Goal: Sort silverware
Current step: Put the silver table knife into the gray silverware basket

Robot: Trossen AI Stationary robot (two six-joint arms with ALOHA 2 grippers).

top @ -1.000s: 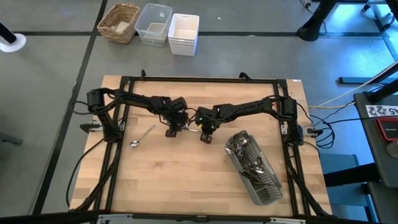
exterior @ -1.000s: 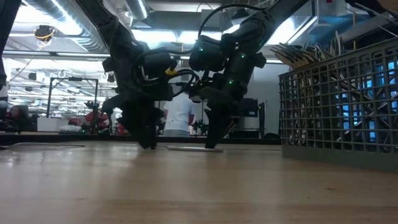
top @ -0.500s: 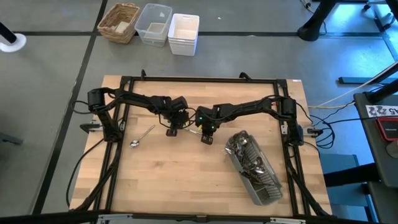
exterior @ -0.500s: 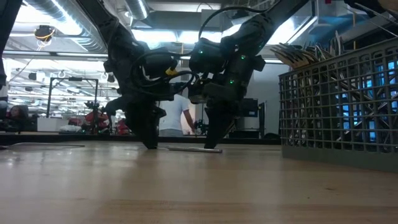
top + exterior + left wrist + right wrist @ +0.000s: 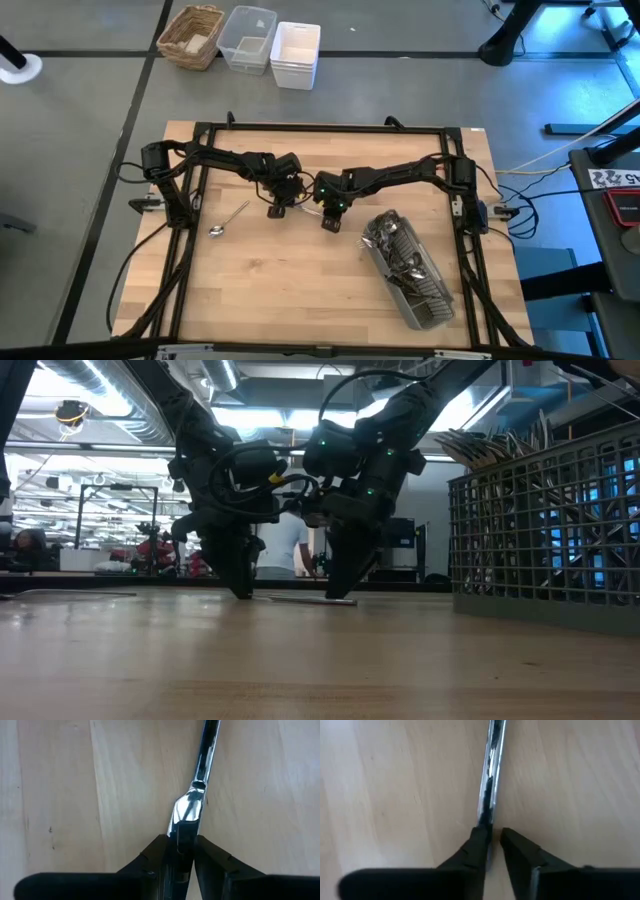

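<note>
Left gripper [image 5: 178, 851] has closed on the knife [image 5: 192, 802] at table centre; right gripper [image 5: 492, 842], at its 3 o'clock, has loosened, completing a handover.

Two matte black jointed arms carry looping black cables, small green lights, and blunt black fingers [image 5: 212, 865].

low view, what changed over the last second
Very little. Both grippers stay down at the table around one piece of silverware: the left gripper shut on one end, the right gripper at the other. The spoon and caddy have not moved.
</note>
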